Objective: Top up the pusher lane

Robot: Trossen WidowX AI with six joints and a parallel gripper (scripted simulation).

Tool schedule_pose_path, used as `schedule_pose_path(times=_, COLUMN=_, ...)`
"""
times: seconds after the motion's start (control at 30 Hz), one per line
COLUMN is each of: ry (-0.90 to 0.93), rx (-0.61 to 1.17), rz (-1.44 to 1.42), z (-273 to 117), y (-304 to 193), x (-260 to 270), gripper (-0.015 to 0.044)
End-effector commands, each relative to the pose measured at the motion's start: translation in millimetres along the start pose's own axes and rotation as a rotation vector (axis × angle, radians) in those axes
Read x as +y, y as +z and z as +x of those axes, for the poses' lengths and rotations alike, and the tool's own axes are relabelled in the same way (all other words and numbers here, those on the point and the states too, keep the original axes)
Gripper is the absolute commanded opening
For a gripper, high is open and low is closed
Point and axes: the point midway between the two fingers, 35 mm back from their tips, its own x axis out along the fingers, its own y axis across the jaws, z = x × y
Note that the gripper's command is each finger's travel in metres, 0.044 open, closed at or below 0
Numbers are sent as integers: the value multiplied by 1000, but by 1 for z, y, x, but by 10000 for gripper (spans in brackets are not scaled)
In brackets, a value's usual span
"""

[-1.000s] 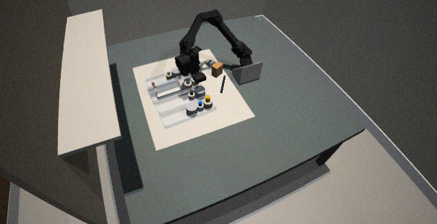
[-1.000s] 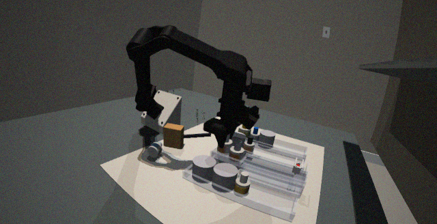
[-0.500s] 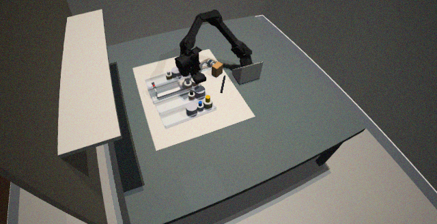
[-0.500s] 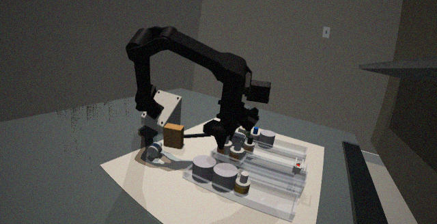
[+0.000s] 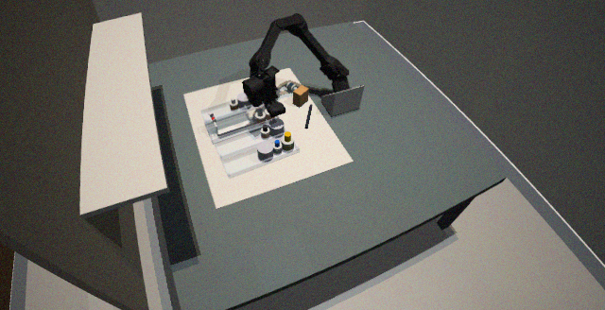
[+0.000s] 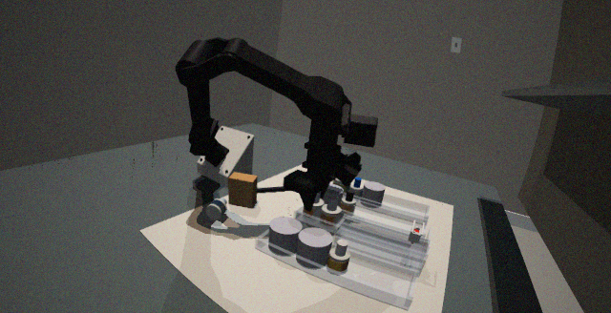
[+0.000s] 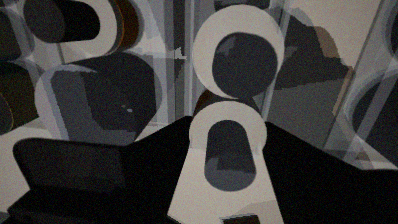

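Note:
The jar in the sprung lane [image 5: 234, 132] [image 6: 368, 229] has a grey cap and white shoulder [image 5: 259, 114] [image 6: 331, 212] [image 7: 245, 60]. My gripper [image 7: 225, 125] is shut on the matching jar [image 6: 317, 206] [image 7: 227, 155], which has a grey cap and pale label. The held jar is upright at the lane's front end, right in front of the lane jar. In the wrist view their shoulders nearly meet; whether they touch is unclear. The held jar's base, the front stop and the pusher plate are hidden or too unclear to make out. A red mark [image 5: 213, 118] [image 6: 416, 231] shows at the lane's back.
Neighbouring lanes hold wide grey-lidded jars [image 5: 266, 150] [image 6: 315, 246] [image 7: 105, 100] and small bottles, including a yellow-capped one [image 5: 287, 141] and a black-capped one [image 5: 265, 131]. An orange-brown box [image 5: 301, 95] [image 6: 242, 190] and a black pen [image 5: 308, 116] lie in front of the lanes.

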Motion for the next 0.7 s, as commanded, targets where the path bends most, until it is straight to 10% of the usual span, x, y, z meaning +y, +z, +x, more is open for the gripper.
schedule_pose_path(times=0.0, ry=-7, rx=-9, rz=8, z=2, y=2, x=-2, gripper=0)
schedule_pose_path(times=0.67, ry=-7, rx=-9, rz=8, z=4, y=0, x=-2, gripper=0)
